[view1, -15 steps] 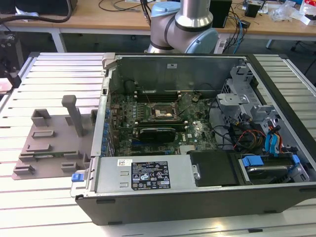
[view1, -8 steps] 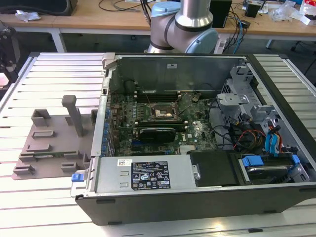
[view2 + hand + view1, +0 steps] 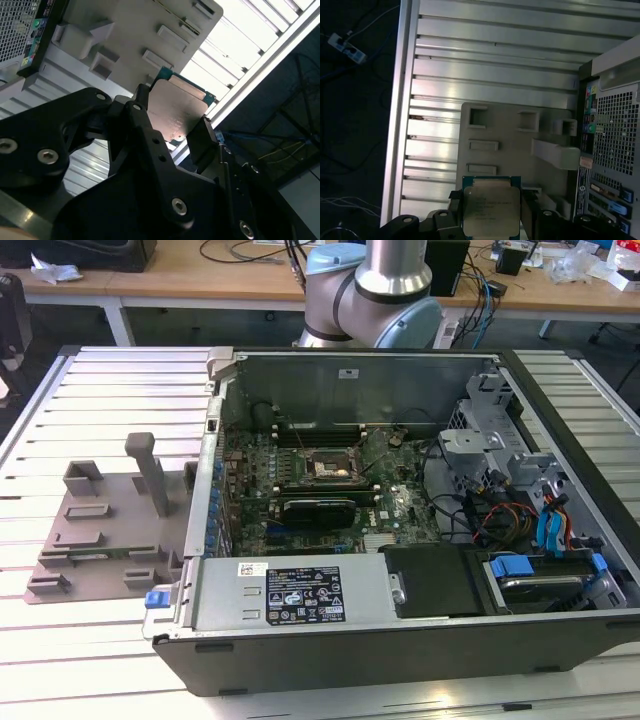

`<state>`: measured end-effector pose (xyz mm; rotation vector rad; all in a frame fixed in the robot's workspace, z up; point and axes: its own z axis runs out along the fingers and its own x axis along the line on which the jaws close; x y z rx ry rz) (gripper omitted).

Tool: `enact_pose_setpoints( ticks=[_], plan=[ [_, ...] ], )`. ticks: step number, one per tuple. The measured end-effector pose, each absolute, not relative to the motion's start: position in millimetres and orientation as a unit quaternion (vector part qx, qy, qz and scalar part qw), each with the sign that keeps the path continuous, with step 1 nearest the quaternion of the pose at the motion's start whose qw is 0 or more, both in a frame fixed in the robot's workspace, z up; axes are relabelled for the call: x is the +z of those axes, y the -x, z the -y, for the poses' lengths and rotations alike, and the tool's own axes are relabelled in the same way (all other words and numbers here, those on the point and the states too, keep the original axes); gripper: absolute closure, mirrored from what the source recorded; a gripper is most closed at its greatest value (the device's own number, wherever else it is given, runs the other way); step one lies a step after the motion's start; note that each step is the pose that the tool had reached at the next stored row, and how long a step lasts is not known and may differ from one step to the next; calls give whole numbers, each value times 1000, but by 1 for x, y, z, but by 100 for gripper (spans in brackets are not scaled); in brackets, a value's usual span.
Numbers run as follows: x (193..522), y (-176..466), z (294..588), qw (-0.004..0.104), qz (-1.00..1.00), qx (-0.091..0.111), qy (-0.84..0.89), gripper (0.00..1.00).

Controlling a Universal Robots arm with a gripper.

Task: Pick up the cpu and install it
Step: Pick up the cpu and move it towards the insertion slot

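Observation:
The cpu (image 3: 491, 209), a small square chip with a silver-grey metal top and a green edge, sits clamped between the two black fingers of my gripper (image 3: 491, 216). In the second wrist view the cpu (image 3: 176, 110) shows with the gripper (image 3: 172, 126) shut on two of its opposite edges. I hold it in the air above the grey fixture tray (image 3: 520, 142) and the slatted aluminium table (image 3: 495, 65). In the exterior view the dark square socket (image 3: 330, 466) with its metal frame lies in the middle of the motherboard (image 3: 395, 505) inside the open computer case (image 3: 300, 595).
The grey fixture tray (image 3: 100, 530) with upright pegs lies on the table at the exterior view's left of the case. A long black card (image 3: 320, 508) sits just in front of the socket. Drive cages and cables (image 3: 530, 510) fill the case's right side. The arm's base (image 3: 370, 295) stands behind the case.

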<state>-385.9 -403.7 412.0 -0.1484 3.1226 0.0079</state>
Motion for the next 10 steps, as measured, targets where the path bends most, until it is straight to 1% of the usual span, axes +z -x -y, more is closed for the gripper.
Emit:
enact_pose_setpoints(
  ticks=[10],
  plan=[
    [434,386,404,8,-999,3,47,45]
  ],
)
